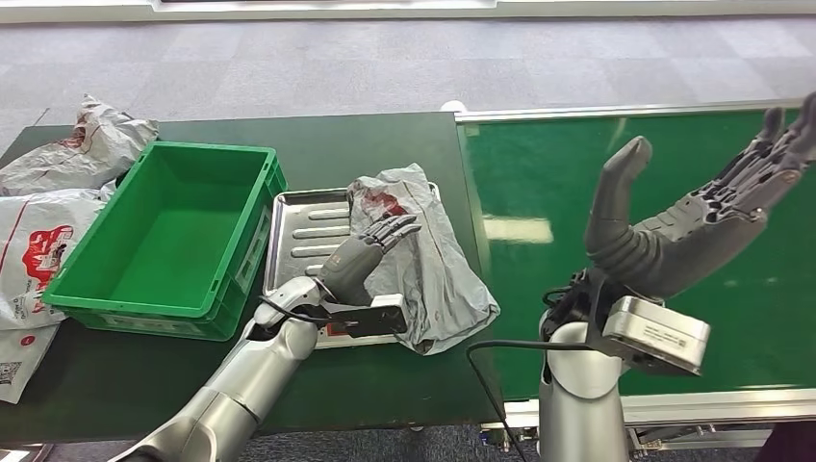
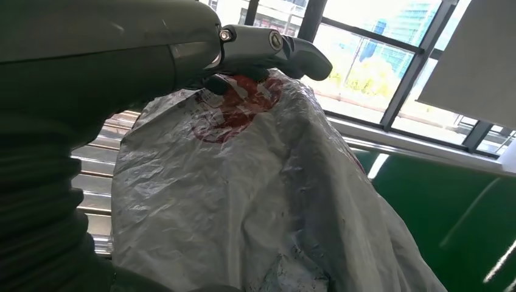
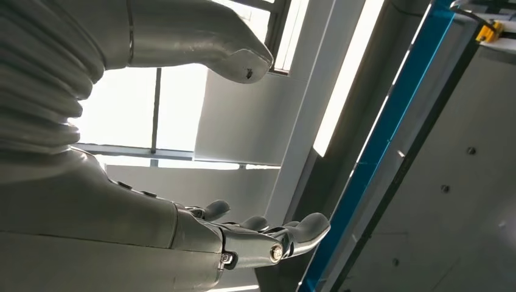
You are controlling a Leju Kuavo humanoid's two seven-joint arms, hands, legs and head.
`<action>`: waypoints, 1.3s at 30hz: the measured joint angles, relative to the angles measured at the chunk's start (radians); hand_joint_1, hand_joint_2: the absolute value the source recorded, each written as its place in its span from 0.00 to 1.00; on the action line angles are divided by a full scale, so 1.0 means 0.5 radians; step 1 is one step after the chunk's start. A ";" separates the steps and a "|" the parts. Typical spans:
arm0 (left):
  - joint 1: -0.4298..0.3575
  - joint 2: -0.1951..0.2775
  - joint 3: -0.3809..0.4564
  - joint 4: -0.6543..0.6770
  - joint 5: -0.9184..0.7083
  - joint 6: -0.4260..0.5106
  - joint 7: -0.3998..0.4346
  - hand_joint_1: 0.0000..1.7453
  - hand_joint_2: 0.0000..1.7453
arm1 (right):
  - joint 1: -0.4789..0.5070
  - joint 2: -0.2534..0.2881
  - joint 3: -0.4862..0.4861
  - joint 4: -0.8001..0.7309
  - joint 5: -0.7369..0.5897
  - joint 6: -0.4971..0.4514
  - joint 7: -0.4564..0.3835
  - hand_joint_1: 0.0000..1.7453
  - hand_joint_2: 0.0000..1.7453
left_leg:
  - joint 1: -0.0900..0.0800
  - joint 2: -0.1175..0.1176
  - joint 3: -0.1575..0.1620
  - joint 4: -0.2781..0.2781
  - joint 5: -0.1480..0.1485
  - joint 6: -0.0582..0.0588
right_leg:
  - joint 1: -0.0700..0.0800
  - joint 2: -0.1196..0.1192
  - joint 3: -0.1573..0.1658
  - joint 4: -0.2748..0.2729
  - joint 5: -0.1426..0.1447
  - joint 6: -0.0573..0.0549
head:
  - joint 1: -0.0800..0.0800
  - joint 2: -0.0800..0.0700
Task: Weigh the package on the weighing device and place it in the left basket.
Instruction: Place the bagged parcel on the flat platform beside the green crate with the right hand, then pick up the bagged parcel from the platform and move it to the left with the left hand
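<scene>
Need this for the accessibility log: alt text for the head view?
The robot's left hand rests on a grey package lying on a metal weighing tray, beside an empty green basket. Its right hand is raised with fingers apart over a green conveyor.

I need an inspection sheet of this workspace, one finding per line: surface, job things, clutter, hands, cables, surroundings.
Surface: dark green table, with a green conveyor belt to its right.
Job's things: grey package lies on the metal weighing tray, overhanging its right edge; green basket stands left of the tray, nothing in it.
Clutter: white printed bags left of the basket.
Hands: left hand rests on the package; right hand raised over the belt, fingers spread, holding nothing.
Cables: black cable at the right wrist.
Surroundings: grey carpet floor; windows.
</scene>
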 joint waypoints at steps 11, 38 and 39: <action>-0.110 -0.066 -0.134 0.149 -0.016 -0.032 -0.005 1.00 1.00 | -0.032 0.002 0.013 0.072 0.080 0.000 0.033 0.00 1.00 | 0.000 -0.001 -0.001 0.000 0.000 0.000 | 0.000 -0.001 0.000 0.000 0.000 0.000 | 0.000 0.000; -0.258 -0.075 -0.353 0.433 -0.291 0.337 0.212 0.00 1.00 | -0.028 0.002 -0.019 0.128 0.144 -0.001 0.072 0.00 1.00 | 0.000 -0.001 -0.001 0.000 0.000 0.000 | 0.000 -0.001 -0.001 0.000 0.000 0.000 | 0.000 0.000; -0.259 -0.075 -0.353 0.434 -0.292 0.337 0.212 0.00 1.00 | -0.028 0.002 -0.019 0.128 0.146 -0.001 0.075 0.00 1.00 | 0.000 -0.001 -0.001 0.000 0.000 0.000 | 0.000 -0.001 -0.001 0.000 0.000 0.000 | 0.000 0.000</action>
